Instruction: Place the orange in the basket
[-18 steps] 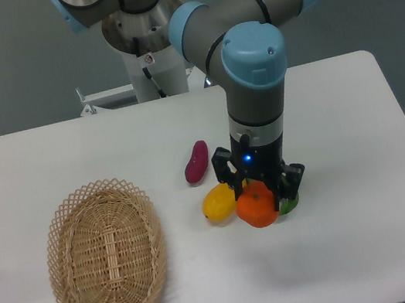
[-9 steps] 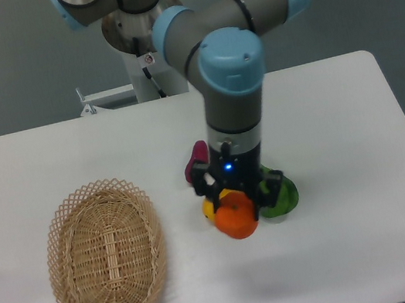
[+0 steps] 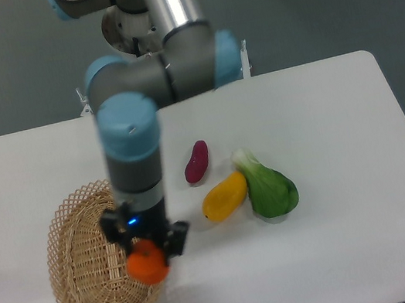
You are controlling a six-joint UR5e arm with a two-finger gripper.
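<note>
The orange (image 3: 146, 265) is a small round bright-orange fruit held in my gripper (image 3: 145, 249), which is shut on it. It hangs over the right side of the oval wicker basket (image 3: 82, 267), above the basket's inside, at the table's front left. The arm's wrist rises straight up from the gripper and hides part of the basket's right rim.
A yellow-orange mango-shaped fruit (image 3: 224, 196), a green leafy vegetable (image 3: 270, 190) and a purple-red sweet potato (image 3: 196, 161) lie to the right of the basket near the table's middle. The robot base (image 3: 135, 30) stands behind the table's far edge.
My gripper has carried the orange left from beside the yellow fruit and the green vegetable to above the basket's right side. The other items have stayed in place.
</note>
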